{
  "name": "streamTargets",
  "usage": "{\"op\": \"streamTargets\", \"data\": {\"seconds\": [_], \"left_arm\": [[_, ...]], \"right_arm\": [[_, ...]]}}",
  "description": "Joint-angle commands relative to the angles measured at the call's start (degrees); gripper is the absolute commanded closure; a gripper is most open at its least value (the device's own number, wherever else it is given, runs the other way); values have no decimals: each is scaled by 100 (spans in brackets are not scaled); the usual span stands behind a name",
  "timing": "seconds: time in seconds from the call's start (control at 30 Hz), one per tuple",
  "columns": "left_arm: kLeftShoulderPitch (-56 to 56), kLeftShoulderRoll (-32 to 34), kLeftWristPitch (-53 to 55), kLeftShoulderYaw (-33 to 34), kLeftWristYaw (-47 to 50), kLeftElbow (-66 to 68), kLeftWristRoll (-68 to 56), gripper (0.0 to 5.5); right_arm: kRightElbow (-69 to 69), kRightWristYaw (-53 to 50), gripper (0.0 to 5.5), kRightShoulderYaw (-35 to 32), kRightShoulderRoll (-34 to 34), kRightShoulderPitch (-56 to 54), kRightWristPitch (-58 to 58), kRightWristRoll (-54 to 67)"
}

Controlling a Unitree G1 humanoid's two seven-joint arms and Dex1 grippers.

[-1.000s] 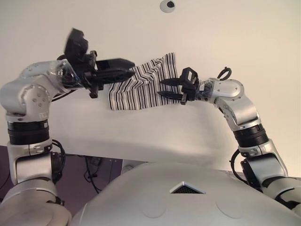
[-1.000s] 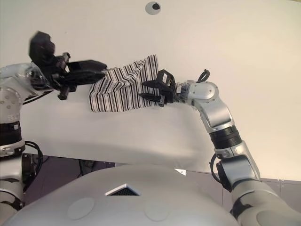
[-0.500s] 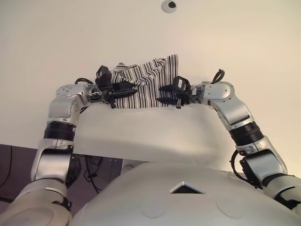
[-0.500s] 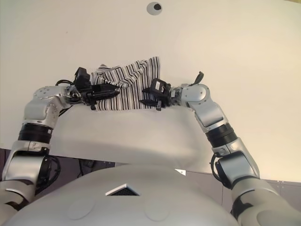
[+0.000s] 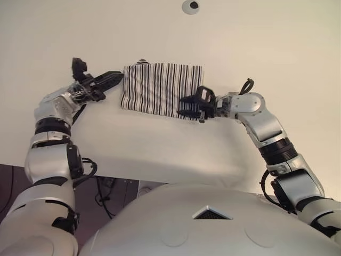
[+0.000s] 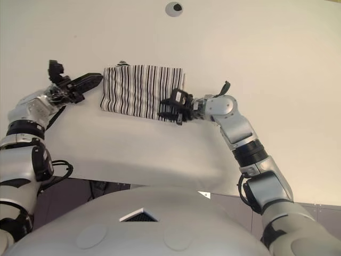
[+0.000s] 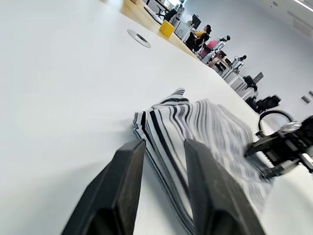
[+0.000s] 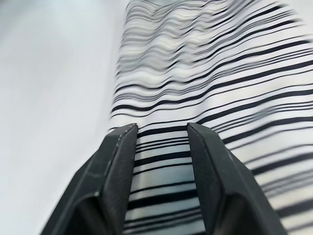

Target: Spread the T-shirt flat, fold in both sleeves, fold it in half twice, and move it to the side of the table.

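Note:
The black-and-white striped T-shirt [image 5: 160,96] lies folded into a flat rectangle on the white table [image 5: 160,146]. My left gripper [image 5: 116,78] is open just off the shirt's left edge, low over the table, with nothing between its fingers [image 7: 128,161]. The shirt's folded corner [image 7: 166,117] lies right beyond them. My right gripper [image 5: 181,105] is open at the shirt's near right corner, its fingers [image 8: 122,147] straddling the striped cloth [image 8: 205,73] just above it. In the left wrist view the right gripper [image 7: 274,152] shows at the shirt's far end.
A round cable grommet [image 5: 191,6] sits in the table at the back. The table's front edge [image 5: 160,176] runs close below both arms. Bare tabletop spreads to the left, right and behind the shirt.
The left gripper came down low over the table and drew back to the left. The shirt now lies as a flat rectangle. The right gripper has barely moved.

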Motion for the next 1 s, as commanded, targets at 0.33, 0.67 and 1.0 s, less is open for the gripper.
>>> {"op": "streamTargets", "data": {"seconds": [0.33,0.67,1.0], "left_arm": [[-943,-2105,-1857,1240,4575,-1952,-43,409],[-1163,-2842,-3518,971,5382,-1266,603,409],[-1082,-3114,-3719,819,5341,-1169,629,409]], "right_arm": [[2088,-735,367,-277,789,-1141,20,-239],[5888,-2744,367,-527,-429,-2116,-847,-1453],[6660,-4129,367,-1784,-846,-2625,-2827,-817]]}}
